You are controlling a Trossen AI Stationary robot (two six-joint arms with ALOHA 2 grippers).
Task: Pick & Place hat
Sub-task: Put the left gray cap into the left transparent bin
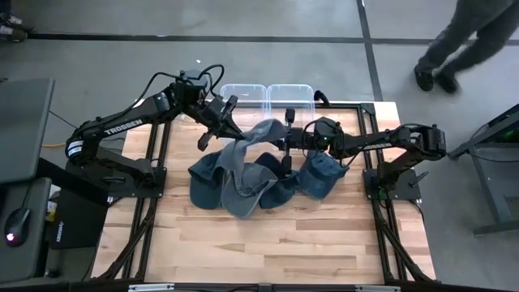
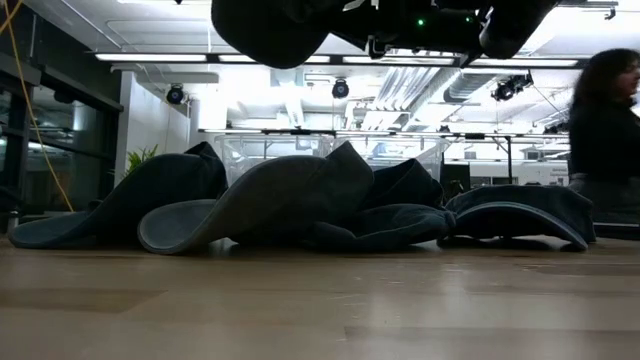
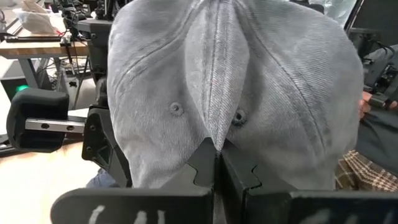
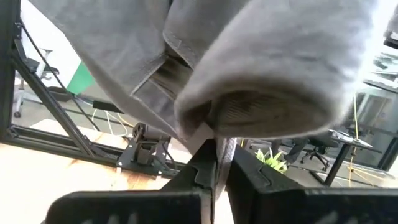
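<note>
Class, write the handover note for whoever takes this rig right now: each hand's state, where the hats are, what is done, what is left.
Left hand: shut on the grey hat, pinching its crown, held above the table.
Right hand: shut on the same grey hat's edge.
Other hats lie piled mid-table; one blue hat sits right of the pile.
Clear bins stand at the far edge.
Done: grey hat lifted.
Left: place it, then the pile.

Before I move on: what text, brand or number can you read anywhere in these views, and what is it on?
"TROSSEN": white lettering on the left arm, high view.
Right arm: white lettering there too, too small to read.
Grey hat, other hats, bins: no readable text.
</note>
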